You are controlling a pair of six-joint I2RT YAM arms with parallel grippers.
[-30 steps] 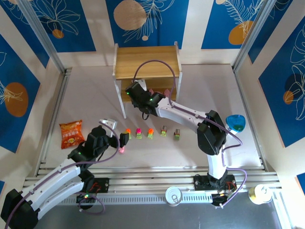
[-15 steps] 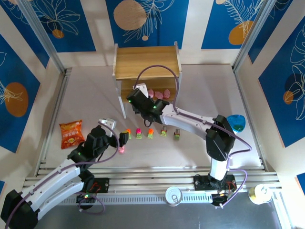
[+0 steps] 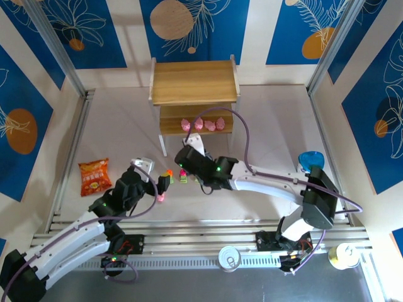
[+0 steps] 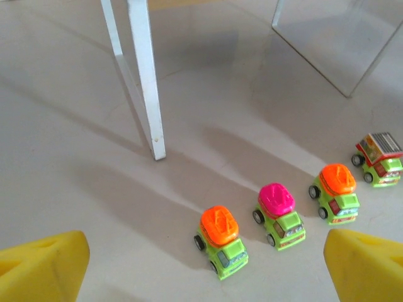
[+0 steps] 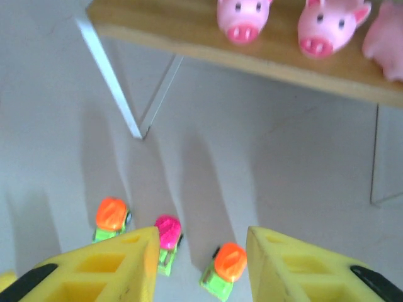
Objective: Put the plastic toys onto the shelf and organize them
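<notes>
The shelf (image 3: 195, 82) stands at the back, with four pink figures (image 5: 242, 19) showing on its lower board (image 5: 189, 47); the top view shows several there (image 3: 203, 124). A row of green toy cars sits on the table: orange-topped (image 4: 221, 234), magenta-topped (image 4: 280, 214), orange-topped (image 4: 335, 192), then two grey-brown-topped (image 4: 379, 157). My left gripper (image 4: 204, 277) is open, low and just short of the first orange car. One pink figure (image 3: 161, 197) lies by my left gripper (image 3: 165, 182). My right gripper (image 5: 201, 264) hangs open above the cars (image 5: 227, 267), with nothing held. My right arm (image 3: 252, 179) hides part of the row.
An orange-red snack bag (image 3: 94, 177) lies at the left. A blue bowl (image 3: 310, 161) sits at the right. The shelf's white leg (image 4: 146, 75) stands just beyond the cars. A can (image 3: 230, 258) and a round tub (image 3: 343, 255) rest on the near rail.
My right arm has drawn back from the shelf's lower board toward the row of cars, uncovering the pink figures there. My left arm has barely moved.
</notes>
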